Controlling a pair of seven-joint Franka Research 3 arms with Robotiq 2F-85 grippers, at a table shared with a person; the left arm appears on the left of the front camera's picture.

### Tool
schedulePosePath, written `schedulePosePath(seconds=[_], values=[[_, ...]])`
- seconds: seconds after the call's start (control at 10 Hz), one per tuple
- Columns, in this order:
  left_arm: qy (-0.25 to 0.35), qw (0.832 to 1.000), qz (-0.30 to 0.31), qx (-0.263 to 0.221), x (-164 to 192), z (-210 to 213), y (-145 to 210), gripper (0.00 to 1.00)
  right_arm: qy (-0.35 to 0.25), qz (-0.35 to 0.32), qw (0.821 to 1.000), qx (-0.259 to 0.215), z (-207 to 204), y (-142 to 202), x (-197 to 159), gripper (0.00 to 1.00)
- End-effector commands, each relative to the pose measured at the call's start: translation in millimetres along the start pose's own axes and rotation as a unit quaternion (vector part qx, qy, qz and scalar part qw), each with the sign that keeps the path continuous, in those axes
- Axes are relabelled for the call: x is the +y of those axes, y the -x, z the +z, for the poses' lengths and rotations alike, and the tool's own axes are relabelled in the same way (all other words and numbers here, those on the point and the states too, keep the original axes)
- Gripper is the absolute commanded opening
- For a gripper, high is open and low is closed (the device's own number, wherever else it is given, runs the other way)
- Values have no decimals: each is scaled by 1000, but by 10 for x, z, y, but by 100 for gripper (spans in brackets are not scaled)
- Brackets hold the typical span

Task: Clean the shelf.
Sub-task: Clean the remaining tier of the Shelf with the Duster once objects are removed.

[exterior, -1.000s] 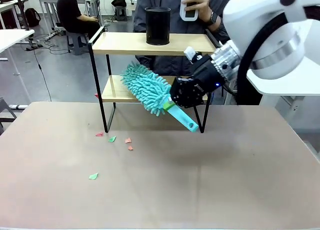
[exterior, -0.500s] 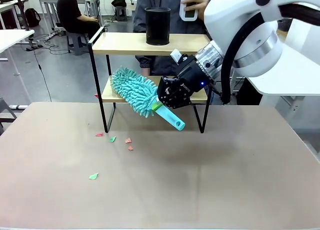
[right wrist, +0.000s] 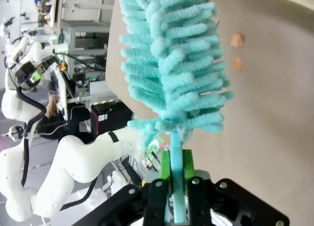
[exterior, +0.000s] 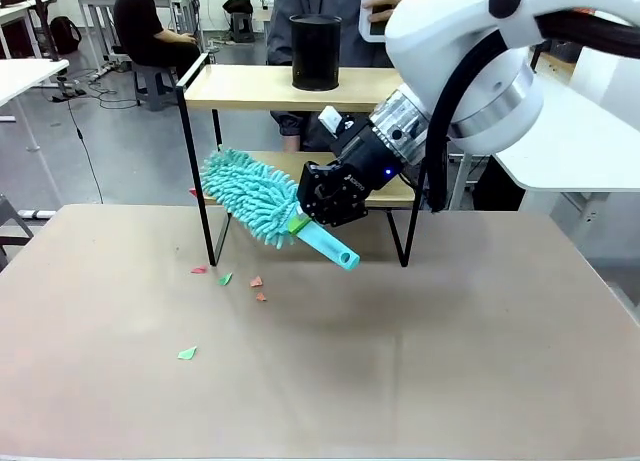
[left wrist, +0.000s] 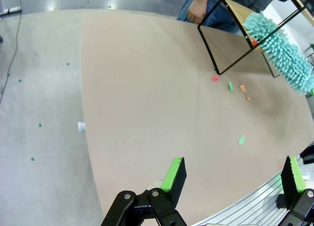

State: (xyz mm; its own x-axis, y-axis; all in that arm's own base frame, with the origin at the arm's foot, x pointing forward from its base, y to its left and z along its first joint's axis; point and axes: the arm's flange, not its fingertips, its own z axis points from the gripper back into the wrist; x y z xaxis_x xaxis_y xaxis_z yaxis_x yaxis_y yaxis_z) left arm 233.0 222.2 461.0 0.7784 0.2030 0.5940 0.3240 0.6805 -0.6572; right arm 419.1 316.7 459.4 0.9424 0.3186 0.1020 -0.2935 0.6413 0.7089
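Front camera faces across table (exterior: 450, 361) toward shelf (exterior: 250, 86); left wrist far, oblique; right wrist close; all share duster (right wrist: 176, 64).

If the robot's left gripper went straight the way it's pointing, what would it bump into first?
Probably the bare brown tabletop. The open left gripper looks down at it, with nothing between; the small coloured paper scraps lie off to one side.

Your tan table (exterior: 450, 361) carries the shelf (exterior: 250, 86) at its far side, all four black legs planted on the top. On the upper board, a black cylinder (exterior: 316, 51) stands upright near the middle. The teal duster head (exterior: 250, 193) hangs in front of the left part of the lower board, and a red scrap (exterior: 192, 192) sits at that board's left end. In front of the left legs, small paper scraps (exterior: 256, 281) lie loose on the table, with one green scrap (exterior: 187, 353) nearer you.
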Motion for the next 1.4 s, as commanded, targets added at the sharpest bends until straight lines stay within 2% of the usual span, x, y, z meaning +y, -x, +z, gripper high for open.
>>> schedulePosePath(seconds=[0.0, 0.3, 0.6, 0.8, 0.9, 1.0, 1.1, 1.3], values=[[10, 1000, -11, -10, -5, -7, -9, 100, -30, 19, 999, 37, 5, -117, 90, 12], [10, 1000, -11, -10, -5, -7, -9, 100, -57, 25, 996, 58, 98, -100, 20, 12], [10, 1000, -11, -10, -5, -7, -9, 100, -101, 21, 992, 69, 352, 85, -154, 12], [10, 1000, -11, -10, -5, -7, -9, 100, -120, 37, 978, 165, 567, 335, -210, 12], [10, 1000, -11, -10, -5, -7, -9, 100, -120, 51, 964, 231, 715, 523, -239, 12], [10, 1000, -11, -10, -5, -7, -9, 100, -122, 54, 959, 251, 875, 689, -283, 12], [10, 1000, -11, -10, -5, -7, -9, 100, -133, 67, 954, 259, 1023, 824, -357, 12], [10, 1000, -11, -10, -5, -7, -9, 100, -162, 55, 958, 230, 1131, 905, -495, 12]])
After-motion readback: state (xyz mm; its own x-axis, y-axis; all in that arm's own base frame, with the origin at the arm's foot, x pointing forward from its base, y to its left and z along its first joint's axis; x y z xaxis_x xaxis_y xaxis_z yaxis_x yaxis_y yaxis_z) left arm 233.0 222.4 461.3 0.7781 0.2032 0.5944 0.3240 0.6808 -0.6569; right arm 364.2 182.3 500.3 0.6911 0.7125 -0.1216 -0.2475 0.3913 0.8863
